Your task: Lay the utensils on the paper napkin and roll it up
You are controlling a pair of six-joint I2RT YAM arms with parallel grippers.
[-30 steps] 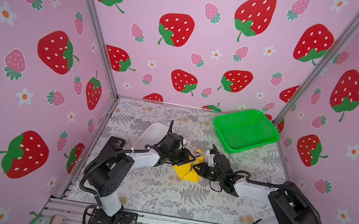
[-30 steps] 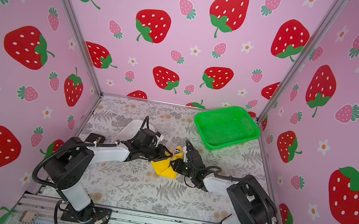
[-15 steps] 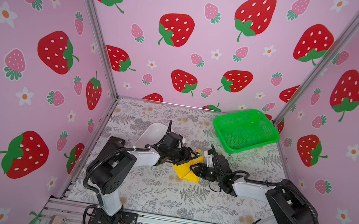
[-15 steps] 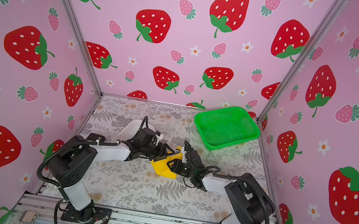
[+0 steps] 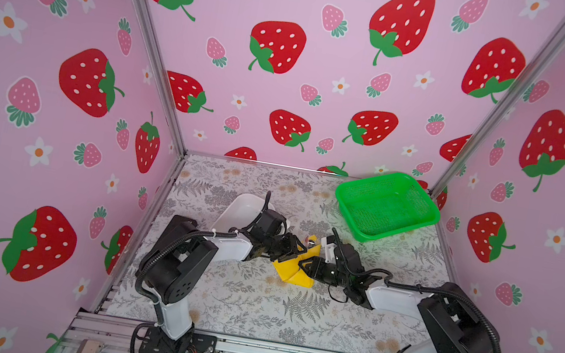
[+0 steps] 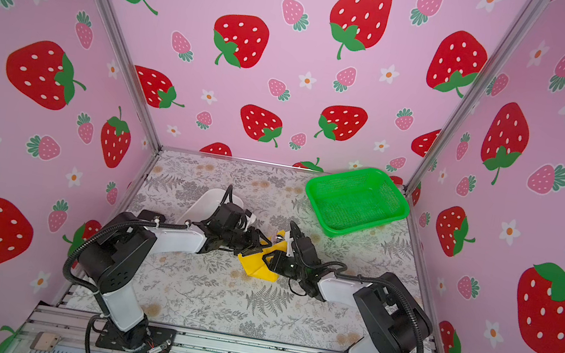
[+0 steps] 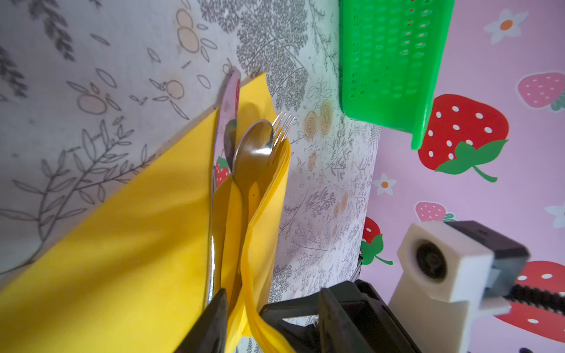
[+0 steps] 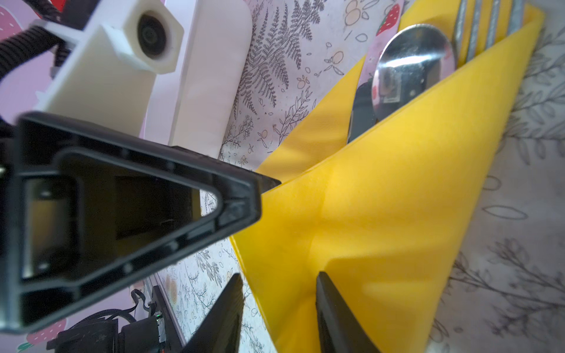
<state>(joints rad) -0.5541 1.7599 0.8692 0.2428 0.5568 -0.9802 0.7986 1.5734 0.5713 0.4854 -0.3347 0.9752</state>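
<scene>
Pincers (image 7: 269, 318) stand part open around folded napkin (image 7: 122, 244) holding utensils (image 7: 253, 152).

The right gripper (image 5: 304, 265) has pushed further in against the napkin (image 5: 294, 272) (now folded up over the utensils (image 7: 250, 152)), its jaws wider than a second ago. The left gripper (image 5: 293, 251) has edged closer, nearly meeting it.

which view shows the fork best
The left wrist view: the fork shows its tines and neck poking out of the folded paper napkin beside the spoon. The right wrist view crops the tines at its edge. In both top views it is too small to make out.
</scene>
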